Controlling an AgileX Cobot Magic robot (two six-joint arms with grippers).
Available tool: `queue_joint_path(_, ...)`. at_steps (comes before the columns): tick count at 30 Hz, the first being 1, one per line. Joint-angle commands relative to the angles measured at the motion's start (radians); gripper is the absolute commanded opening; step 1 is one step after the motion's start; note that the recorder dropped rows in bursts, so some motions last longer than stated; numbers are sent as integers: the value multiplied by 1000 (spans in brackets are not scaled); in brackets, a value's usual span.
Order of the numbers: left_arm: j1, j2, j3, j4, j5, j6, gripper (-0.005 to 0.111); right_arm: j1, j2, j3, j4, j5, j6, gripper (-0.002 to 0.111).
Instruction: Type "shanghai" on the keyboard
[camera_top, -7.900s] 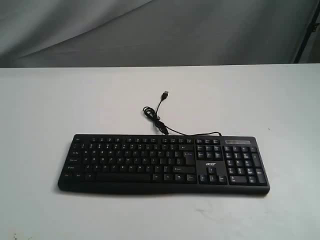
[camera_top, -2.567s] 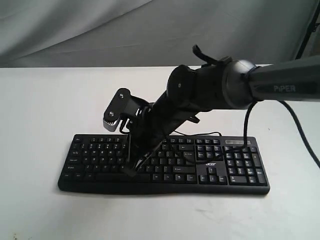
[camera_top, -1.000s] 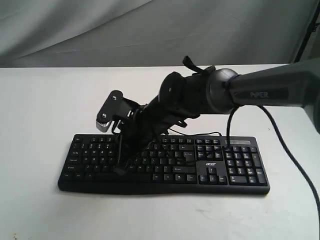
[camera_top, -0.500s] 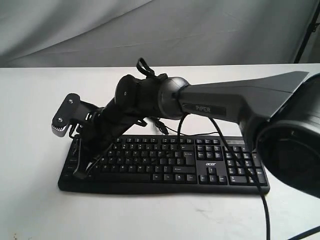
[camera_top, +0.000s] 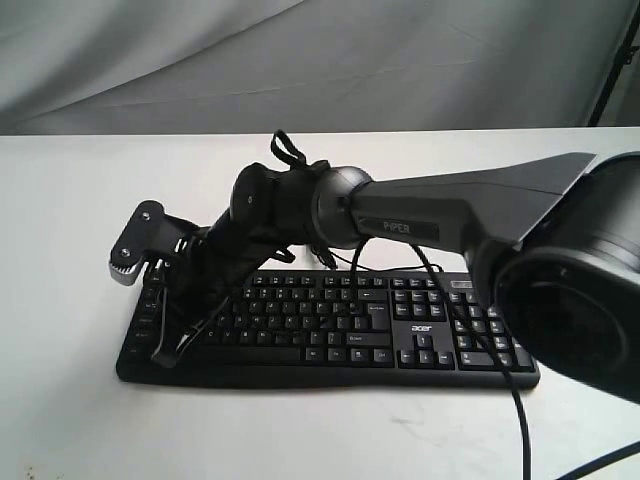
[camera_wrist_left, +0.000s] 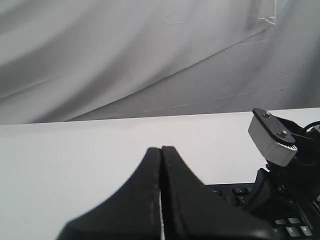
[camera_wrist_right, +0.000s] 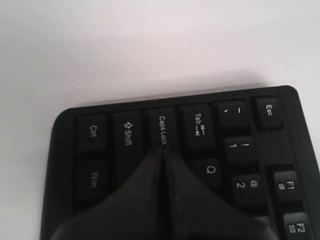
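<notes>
The keyboard (camera_top: 330, 318) is wide and black, with white legends, an "acer" logo (camera_top: 421, 328) and a number pad (camera_top: 487, 335) at its 3 o'clock end; it lies flat on the white table (camera_top: 70, 210), toward 6 o'clock of the middle. The right claw (camera_top: 165, 354), pinched together on nothing, points down at the keyboard's 9 o'clock end, tips beside Caps Lock (camera_wrist_right: 162, 129); the left claw (camera_wrist_left: 161, 152) is likewise closed and empty.

The white table (camera_top: 70, 200) carries the black keyboard (camera_top: 320, 322), lying flat across its middle.
</notes>
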Motion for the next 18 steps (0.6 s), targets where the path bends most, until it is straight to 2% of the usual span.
queue_joint_path(1, -6, -2, 2, 0, -6, -3, 0, 3, -28, -2, -33, 6, -2, 0)
queue_joint_path(6, -6, -2, 2, 0, -6, -3, 0, -4, -76, -2, -92, 12, 30, 0)
queue_joint_path(11, -6, -2, 2, 0, -6, -3, 0, -47, -136, 12, -197, 129, 143, 0)
queue_joint_path(14, -6, -2, 2, 0, -6, -3, 0, -78, -188, 108, -198, 112, 145, 0)
queue_joint_path(18, -6, -2, 2, 0, -6, -3, 0, -87, -266, 275, -180, 2, 145, 0)
